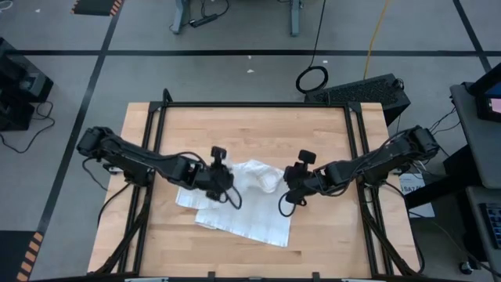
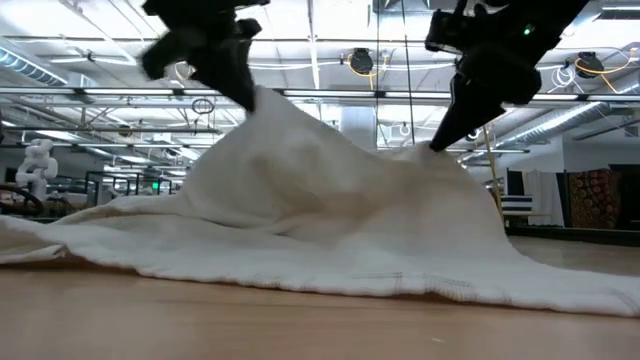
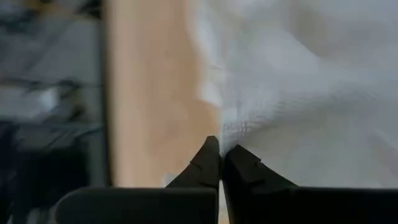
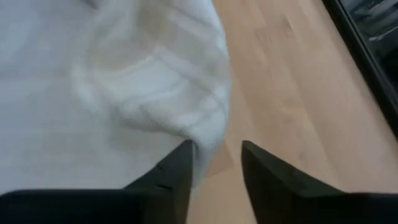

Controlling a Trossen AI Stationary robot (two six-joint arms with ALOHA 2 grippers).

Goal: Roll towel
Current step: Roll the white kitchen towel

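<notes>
left pincer [image 3: 220, 163] pinches towel [image 1: 254, 205] (lifted peak); right pincer [image 4: 214, 163] parted beside fold.

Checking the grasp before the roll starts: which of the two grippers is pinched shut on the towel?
The left gripper, shut on the towel; the right gripper stands open beside a fold.
</notes>
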